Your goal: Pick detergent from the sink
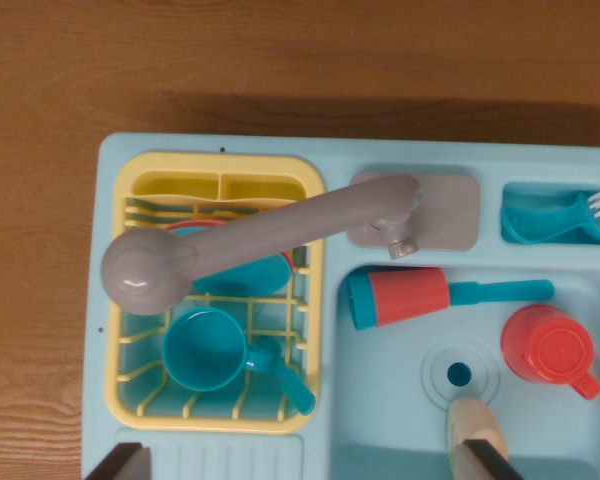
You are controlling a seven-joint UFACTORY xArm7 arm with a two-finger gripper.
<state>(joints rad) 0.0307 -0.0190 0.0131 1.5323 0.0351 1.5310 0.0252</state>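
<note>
A wooden table (280, 60) carries a light blue toy sink unit (210, 150) directly on it.

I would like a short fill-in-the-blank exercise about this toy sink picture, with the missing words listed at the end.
1. The dish rack is coloured ____.
2. The faucet points over the ____.
3. The cup in the sink basin is coloured ____.
4. The teal mug sits inside the ____.

Missing words: yellow; dish rack; red; dish rack

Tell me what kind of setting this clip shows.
Likely a toy kitchen sink playset on a wooden tabletop: a grey plastic faucet, a yellow dish rack holding a teal cup, and a basin drain.
</note>
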